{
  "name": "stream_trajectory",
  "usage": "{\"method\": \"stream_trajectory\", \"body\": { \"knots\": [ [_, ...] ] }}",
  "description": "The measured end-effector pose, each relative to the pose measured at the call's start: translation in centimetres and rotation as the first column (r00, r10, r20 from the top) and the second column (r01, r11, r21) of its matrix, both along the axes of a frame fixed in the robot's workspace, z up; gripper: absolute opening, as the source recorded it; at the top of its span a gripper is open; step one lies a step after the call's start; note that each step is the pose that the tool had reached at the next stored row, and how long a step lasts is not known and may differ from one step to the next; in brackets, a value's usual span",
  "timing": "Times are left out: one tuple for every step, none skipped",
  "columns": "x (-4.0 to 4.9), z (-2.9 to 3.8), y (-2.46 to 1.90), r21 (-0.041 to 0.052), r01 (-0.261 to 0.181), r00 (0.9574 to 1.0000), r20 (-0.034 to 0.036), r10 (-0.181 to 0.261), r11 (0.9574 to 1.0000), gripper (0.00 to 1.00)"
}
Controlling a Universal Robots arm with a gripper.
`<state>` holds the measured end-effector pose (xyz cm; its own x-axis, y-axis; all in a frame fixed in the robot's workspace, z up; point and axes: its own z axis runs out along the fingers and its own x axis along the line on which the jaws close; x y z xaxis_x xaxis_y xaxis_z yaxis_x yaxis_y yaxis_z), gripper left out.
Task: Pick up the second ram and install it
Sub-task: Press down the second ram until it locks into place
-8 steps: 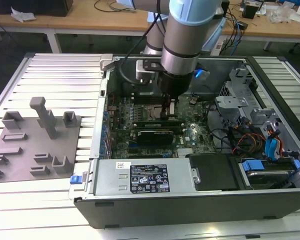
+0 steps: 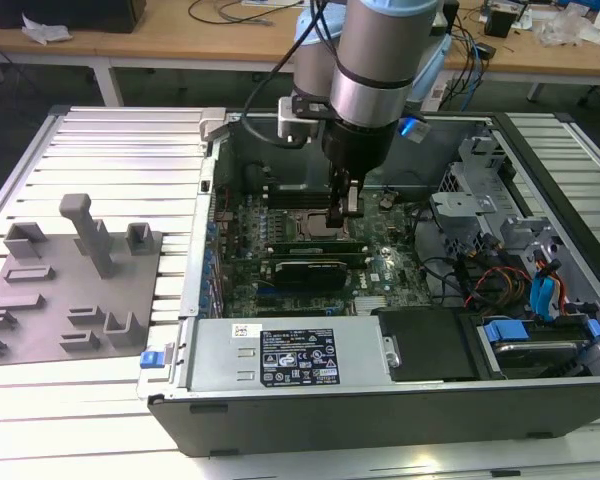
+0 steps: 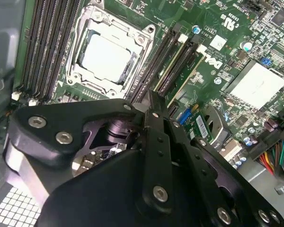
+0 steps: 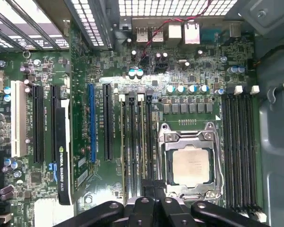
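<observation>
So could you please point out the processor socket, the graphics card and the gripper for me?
processor socket [image 4: 193, 164]: first wrist view, on the silver chip lid.
graphics card [image 4: 61, 156]: first wrist view, on its black shroud.
gripper [image 2: 343, 213]: exterior view, at the fingertips above the motherboard.

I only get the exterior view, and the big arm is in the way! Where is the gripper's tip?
Observer: In the first wrist view the gripper is over the long slots right beside the silver chip.
Operator: Is it holding anything?
Observer: I cannot tell. In the second wrist view a green stick stands in a slot just past the tip.
Operator: Are there more slots?
Observer: Yes, four black slots run along the chip's other side.
</observation>
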<state>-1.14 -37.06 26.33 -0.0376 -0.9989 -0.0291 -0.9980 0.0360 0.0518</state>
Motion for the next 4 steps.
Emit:
{"method": "stream_trajectory", "body": {
  "knots": [
    [0.0, 0.0, 0.0, 0.0, 0.0, 1.0, 0.0, 0.0, 1.0, 0.11],
    [0.0, 0.0, 0.0, 0.0, 0.0, 1.0, 0.0, 0.0, 1.0, 0.11],
    [0.0, 0.01, 0.0, -0.0001, 0.0, 1.0, -0.0001, 0.0, 1.0, 0.11],
    [0.0, 0.01, 0.0, -0.0001, 0.0, 1.0, 0.0, 0.0, 1.0, 0.11]
  ]
}}
